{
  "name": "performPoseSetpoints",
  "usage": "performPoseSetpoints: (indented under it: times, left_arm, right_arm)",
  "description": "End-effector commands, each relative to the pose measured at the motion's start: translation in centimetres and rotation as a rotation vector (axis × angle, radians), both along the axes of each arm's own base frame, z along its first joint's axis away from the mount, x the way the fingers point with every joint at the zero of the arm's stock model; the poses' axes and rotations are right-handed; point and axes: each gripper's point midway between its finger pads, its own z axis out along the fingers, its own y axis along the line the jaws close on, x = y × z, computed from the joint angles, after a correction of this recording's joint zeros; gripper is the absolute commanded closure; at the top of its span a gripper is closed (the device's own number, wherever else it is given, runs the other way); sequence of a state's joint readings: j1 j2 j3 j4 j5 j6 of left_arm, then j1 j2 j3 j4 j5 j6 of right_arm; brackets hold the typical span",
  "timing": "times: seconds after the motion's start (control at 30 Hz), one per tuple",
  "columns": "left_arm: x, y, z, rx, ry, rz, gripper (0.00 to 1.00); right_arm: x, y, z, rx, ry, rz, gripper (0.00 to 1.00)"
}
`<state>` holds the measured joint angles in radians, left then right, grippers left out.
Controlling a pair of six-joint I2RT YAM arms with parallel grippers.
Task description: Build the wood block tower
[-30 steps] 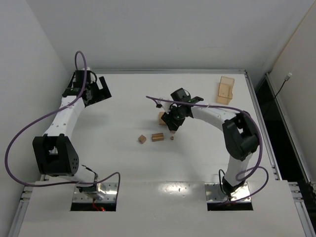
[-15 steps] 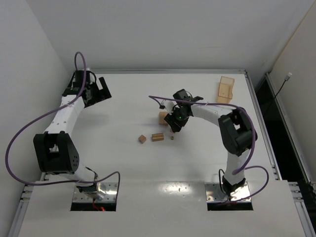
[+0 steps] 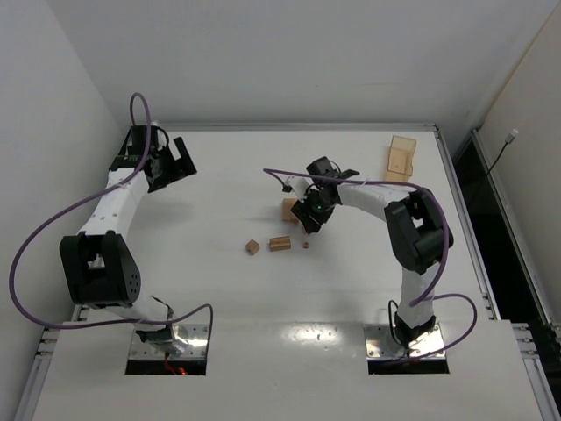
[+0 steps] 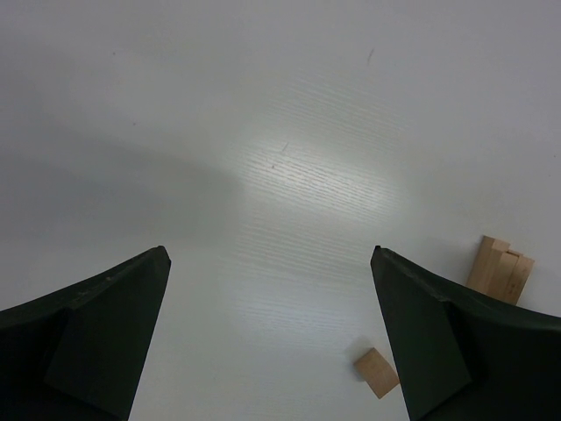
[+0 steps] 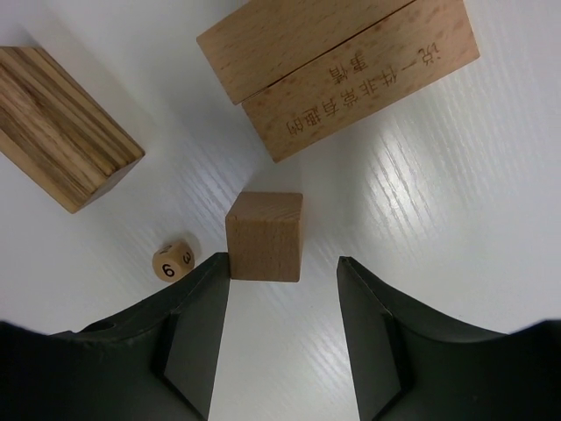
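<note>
The wood blocks lie loose around the table's middle. In the right wrist view a small cube (image 5: 265, 235) stands just past my right gripper (image 5: 282, 260), which is open; the left fingertip (image 5: 217, 267) touches the cube's lower corner and the right fingertip stands clear of it. Beyond it lie a large printed block (image 5: 342, 70), a striped bar (image 5: 61, 127) and a tiny die (image 5: 173, 261). From above I see the large block (image 3: 289, 209), the bar (image 3: 280, 243), another cube (image 3: 252, 247) and the die (image 3: 305, 246). My left gripper (image 3: 173, 162) is open at the far left, holding nothing.
A translucent amber box (image 3: 400, 160) lies at the table's far right. The left wrist view shows bare table between the fingers, with the cube (image 4: 377, 372) and the bar (image 4: 501, 270) at lower right. Walls border the table on the left and at the back.
My right arm's elbow has swung left and slightly back, and its gripper has edged closer to the large block. The left arm has not moved.
</note>
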<state>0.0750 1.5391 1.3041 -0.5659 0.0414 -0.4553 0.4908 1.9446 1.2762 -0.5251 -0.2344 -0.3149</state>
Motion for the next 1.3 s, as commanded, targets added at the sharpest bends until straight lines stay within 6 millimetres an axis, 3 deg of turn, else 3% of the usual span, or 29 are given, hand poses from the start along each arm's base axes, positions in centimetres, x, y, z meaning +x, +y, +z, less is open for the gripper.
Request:
performPoseSetpoints:
  times: [0.0, 0.43, 0.53, 0.63, 0.67, 0.77, 0.87, 0.9, 0.93, 1.03, 1.07, 1.1, 1.17, 1.27]
  left_arm:
    - [0.8, 0.3, 0.9, -0.015, -0.044, 0.009, 0.01]
    - [1.1, 0.1, 0.6, -0.029, -0.035, 0.009, 0.01]
    - [1.1, 0.1, 0.6, -0.029, -0.035, 0.009, 0.01]
    - [1.1, 0.1, 0.6, -0.035, -0.035, 0.016, 0.01]
    - [0.9, 0.0, 0.2, -0.036, -0.026, 0.016, 0.01]
    - [0.9, 0.0, 0.2, -0.036, -0.026, 0.016, 0.01]
    - [0.7, 0.1, 1.0, -0.035, -0.052, 0.030, 0.01]
    - [0.5, 0.4, 0.5, -0.023, -0.041, 0.043, 0.01]
    - [0.3, 0.6, 1.5, -0.014, -0.064, 0.050, 0.01]
    - [0.2, 1.1, 1.7, 0.005, -0.076, 0.069, 0.01]
    - [0.2, 1.2, 1.7, 0.011, -0.076, 0.076, 0.01]
    - [0.1, 1.2, 2.1, 0.012, -0.086, 0.076, 0.01]
    - [-0.1, 1.4, 1.9, 0.020, -0.077, 0.085, 0.01]
    - [-0.2, 1.6, 2.3, 0.026, -0.087, 0.091, 0.01]
  right_arm:
    - [1.5, 1.0, 1.1, 0.025, -0.046, 0.016, 0.51]
    - [0.9, 1.3, 0.2, 0.011, -0.006, 0.037, 0.53]
    - [0.9, 1.3, 0.2, 0.011, -0.006, 0.037, 0.65]
    - [0.6, 1.6, 0.2, 0.011, -0.006, 0.046, 0.98]
    - [0.6, 1.6, 0.2, 0.011, -0.006, 0.046, 1.00]
    - [0.6, 1.4, 2.0, 0.015, -0.024, 0.035, 1.00]
    - [0.5, 1.0, 6.6, 0.066, -0.073, -0.027, 1.00]
    - [0.7, 0.2, 9.2, 0.085, -0.124, -0.101, 1.00]
    - [0.6, -0.3, 10.5, 0.086, -0.140, -0.151, 1.00]
    - [0.9, -1.5, 13.5, 0.097, -0.167, -0.377, 1.00]
    - [0.7, -2.3, 13.4, 0.060, -0.145, -0.442, 1.00]
    - [1.2, -1.5, 14.6, 0.089, -0.132, -0.515, 1.00]
    - [1.8, -1.3, 13.6, 0.060, -0.076, -0.595, 1.00]
    - [3.4, -0.2, 14.3, 0.110, -0.084, -0.720, 1.00]
